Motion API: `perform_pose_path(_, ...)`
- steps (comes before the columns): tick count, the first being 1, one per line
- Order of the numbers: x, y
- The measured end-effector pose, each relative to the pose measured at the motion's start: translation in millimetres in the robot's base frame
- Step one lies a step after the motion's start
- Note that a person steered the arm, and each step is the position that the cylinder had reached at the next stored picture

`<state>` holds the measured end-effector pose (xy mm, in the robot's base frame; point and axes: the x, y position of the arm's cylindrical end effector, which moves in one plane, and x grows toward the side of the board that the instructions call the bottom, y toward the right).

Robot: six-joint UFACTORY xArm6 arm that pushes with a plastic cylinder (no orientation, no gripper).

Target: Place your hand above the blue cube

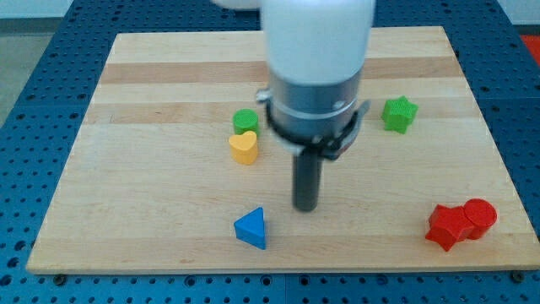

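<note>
The only blue block is a blue triangular block (251,229), lying near the view's bottom, a little left of the middle. My tip (305,208) is at the end of the dark rod, just to the right of the blue block and slightly above it in the view, with a small gap between them. No cube-shaped blue block shows; the arm's large white and grey body hides part of the board's middle and top.
A yellow heart block (244,148) touches a green round block (245,121) left of the rod. A green star block (399,114) lies at the right. A red star block (447,225) touches a red round block (480,217) at the bottom right, near the wooden board's (126,194) edge.
</note>
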<state>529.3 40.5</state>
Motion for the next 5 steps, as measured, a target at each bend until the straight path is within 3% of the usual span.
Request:
perform_pose_path(1, -69, 58)
perform_pose_path(3, -187, 70)
perform_pose_path(4, -209, 33)
perform_pose_path(5, -198, -22)
